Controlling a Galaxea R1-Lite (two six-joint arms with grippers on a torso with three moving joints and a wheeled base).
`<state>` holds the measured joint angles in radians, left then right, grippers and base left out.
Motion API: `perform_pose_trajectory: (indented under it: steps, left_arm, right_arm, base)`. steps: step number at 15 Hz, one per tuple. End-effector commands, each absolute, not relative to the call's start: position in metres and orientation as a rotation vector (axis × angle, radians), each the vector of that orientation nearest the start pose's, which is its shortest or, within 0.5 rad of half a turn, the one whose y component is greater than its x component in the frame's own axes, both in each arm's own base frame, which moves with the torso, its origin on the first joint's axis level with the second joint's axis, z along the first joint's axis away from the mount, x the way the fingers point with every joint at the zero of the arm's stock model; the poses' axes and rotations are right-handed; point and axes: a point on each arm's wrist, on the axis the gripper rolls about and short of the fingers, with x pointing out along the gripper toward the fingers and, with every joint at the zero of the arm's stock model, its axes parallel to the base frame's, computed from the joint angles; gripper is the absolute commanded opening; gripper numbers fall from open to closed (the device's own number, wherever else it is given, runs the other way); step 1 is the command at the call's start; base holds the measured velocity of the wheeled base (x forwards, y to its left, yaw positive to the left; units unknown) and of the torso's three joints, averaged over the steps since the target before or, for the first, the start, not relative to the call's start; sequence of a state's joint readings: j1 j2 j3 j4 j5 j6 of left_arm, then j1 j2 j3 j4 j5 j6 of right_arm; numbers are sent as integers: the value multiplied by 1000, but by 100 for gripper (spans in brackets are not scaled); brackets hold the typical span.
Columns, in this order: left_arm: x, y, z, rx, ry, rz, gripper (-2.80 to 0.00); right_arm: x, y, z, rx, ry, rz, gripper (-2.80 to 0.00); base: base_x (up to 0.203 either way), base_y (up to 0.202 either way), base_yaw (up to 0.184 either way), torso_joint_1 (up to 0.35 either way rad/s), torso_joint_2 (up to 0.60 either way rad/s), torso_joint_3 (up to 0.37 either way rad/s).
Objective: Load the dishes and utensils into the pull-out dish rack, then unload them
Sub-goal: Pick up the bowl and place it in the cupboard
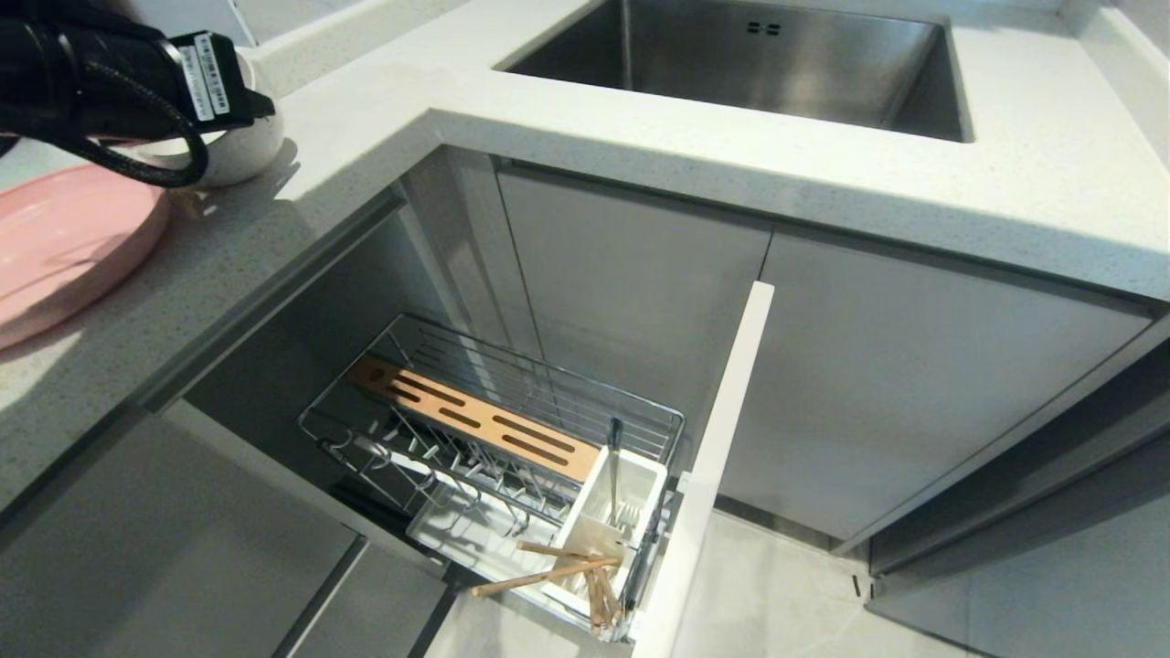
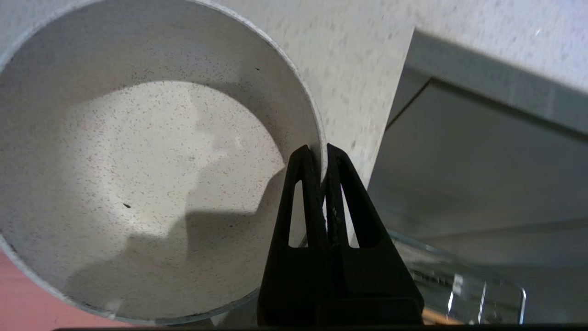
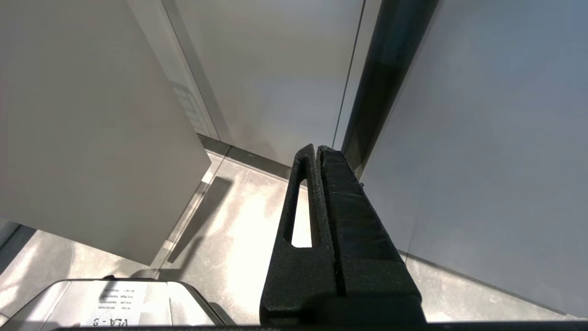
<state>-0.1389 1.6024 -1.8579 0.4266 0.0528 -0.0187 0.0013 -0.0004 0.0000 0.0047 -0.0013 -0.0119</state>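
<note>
While the speckled bowl (image 1: 239, 146) sits on the counter (image 1: 384, 110) at the upper left of the frame, we have our left gripper (image 2: 324, 158) pinched on its rim. It looks glazed, rigid and breakable, so a rim hold may slip.

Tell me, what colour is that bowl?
Cream-white with fine dark speckles: the bowl shows best in the left wrist view.
</note>
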Motion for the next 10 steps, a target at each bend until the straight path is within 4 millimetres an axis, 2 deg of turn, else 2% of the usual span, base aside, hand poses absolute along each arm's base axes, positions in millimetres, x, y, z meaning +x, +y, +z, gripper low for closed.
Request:
perform_pose_trajectory:
  steps: [1,5,8,10]
  left_arm:
    - [234,-30,410,-6,182,-75,-280]
    - [176,-24,441,-142,51,-83,-280]
    - [135,-34,458,-285,-38,-198,-280]
    - [117,-41,460,-316,-48,-263,-280]
  right_arm:
    - [-23,0,75,-12,5,0,-280]
    - [-23,0,75,-12,5,0,-280]
    - [-23,0,75,-12,6,0,-280]
    - [-23,0,75,-12,5,0,-280]
  base:
    - [0,0,0,0,0,0]
    - [0,0,0,0,0,0]
    - [0,0,0,0,0,0]
    - [0,0,0,0,0,0]
